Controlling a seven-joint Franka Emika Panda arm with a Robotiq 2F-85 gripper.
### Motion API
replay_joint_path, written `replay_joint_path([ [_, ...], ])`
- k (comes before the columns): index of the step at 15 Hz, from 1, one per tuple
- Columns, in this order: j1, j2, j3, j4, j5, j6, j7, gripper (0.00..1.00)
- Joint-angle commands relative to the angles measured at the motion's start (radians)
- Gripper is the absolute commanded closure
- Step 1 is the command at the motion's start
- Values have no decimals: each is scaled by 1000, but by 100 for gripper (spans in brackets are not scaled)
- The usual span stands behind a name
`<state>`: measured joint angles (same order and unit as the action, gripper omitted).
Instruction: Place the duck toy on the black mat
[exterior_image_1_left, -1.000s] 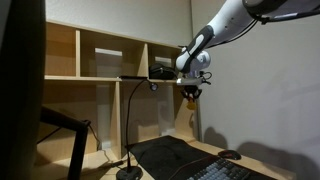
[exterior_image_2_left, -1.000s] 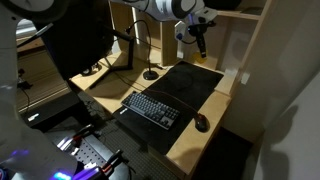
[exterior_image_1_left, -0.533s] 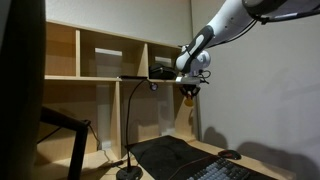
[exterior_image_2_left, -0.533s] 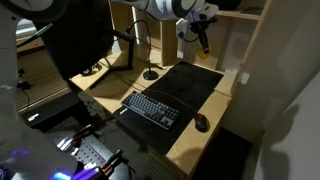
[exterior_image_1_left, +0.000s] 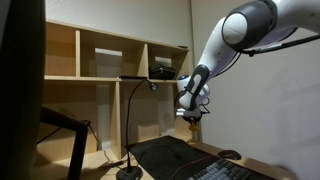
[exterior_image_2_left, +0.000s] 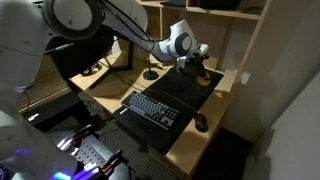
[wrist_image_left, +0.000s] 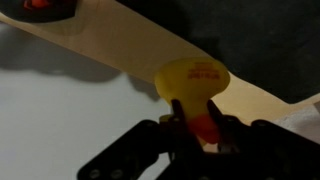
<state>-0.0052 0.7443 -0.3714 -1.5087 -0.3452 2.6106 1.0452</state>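
Black two-finger pincer (wrist_image_left: 200, 130) is clamped on the orange part of the tiny yellow rubber duck toy (wrist_image_left: 192, 82). It has dropped from shelf height but is still well above the large matte black mat (exterior_image_2_left: 180, 92), near the wooden table's (exterior_image_2_left: 218, 105) back edge. Release appears near. There is no contact with the mat, and the duck can be made out in both exterior views.

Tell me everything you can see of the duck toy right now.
The duck toy is tiny, bright yellow, rubbery-looking, with an orange-red part where the hand pinches it. Nothing else touches it. It hangs above the black mat; its facing is too blurred to tell.
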Motion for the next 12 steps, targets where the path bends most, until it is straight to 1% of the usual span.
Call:
replay_joint_path([
  [1,16,20,-23,2,20,10,-6,73],
  [3,20,25,-29,6,19,13,-4,73],
  [4,27,47,-41,26,14,16,19,93],
  [5,53,93,-72,46,-3,29,73,93],
  [8,114,175,-122,47,-25,61,194,93],
  [10,151,236,-163,68,-21,86,285,93],
  [11,172,269,-197,67,-23,113,340,93],
  [12,190,299,-221,80,-18,104,385,93],
])
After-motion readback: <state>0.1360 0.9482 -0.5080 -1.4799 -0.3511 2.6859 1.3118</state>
